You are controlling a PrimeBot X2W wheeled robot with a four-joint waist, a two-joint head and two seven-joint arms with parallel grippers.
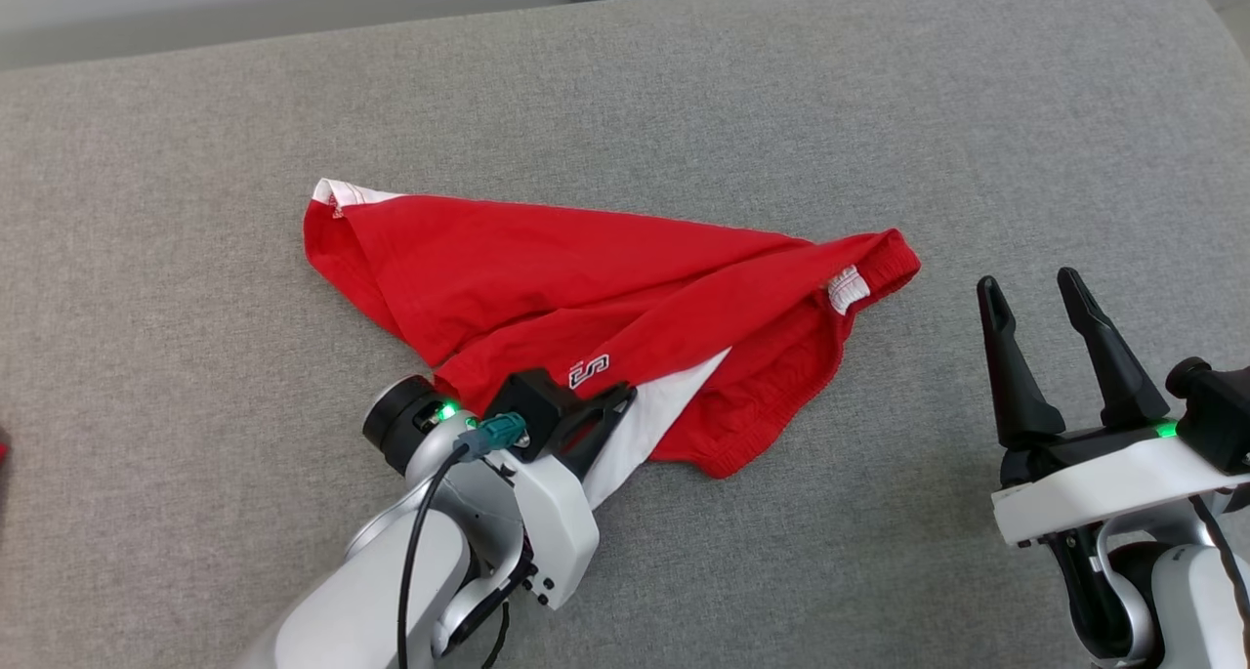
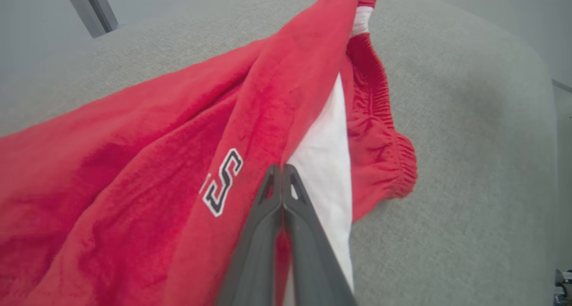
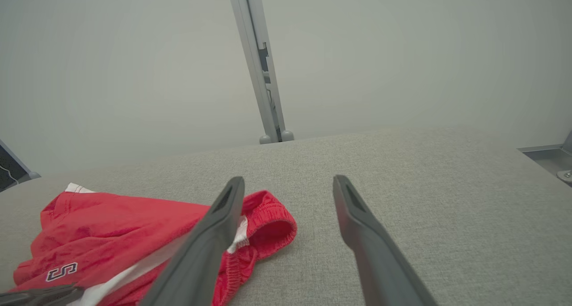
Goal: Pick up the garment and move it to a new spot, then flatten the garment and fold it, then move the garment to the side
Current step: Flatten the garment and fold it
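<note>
My left gripper (image 2: 282,168) has its two dark fingers (image 2: 261,239) pressed tight together, and they pinch the garment (image 1: 586,259). A thin bit of red cloth shows between them. The pinch sits right on the line where the red cloth meets the white stripe (image 2: 328,163). The stripe is just to the right of the fingertips and the letter S (image 2: 222,181) is just to the left of them. Past the fingertips the cloth runs away in long folds.

My right gripper (image 1: 1027,280) has its fingers (image 1: 1016,376) spread wide. They hold nothing and touch nothing that I can see. The garment lies off to the left of these fingers, apart from them. Its nearest part is the stretchy band (image 1: 884,259). In the right wrist view the band peeks out from behind the finger on that view's left.

The garment looks like red shorts, soft and a bit fuzzy up close. It lies half bunched in a pointy, three-cornered shape. The stretchy band is puffy and crinkled, with a small white patch across it. The stripe is smooth and flat.

Under it all is a grey pad (image 1: 879,112) with a rough woven look and a rounded corner. Far beyond the right fingers a thin metal post (image 3: 261,73) stands at the pad's back edge.
</note>
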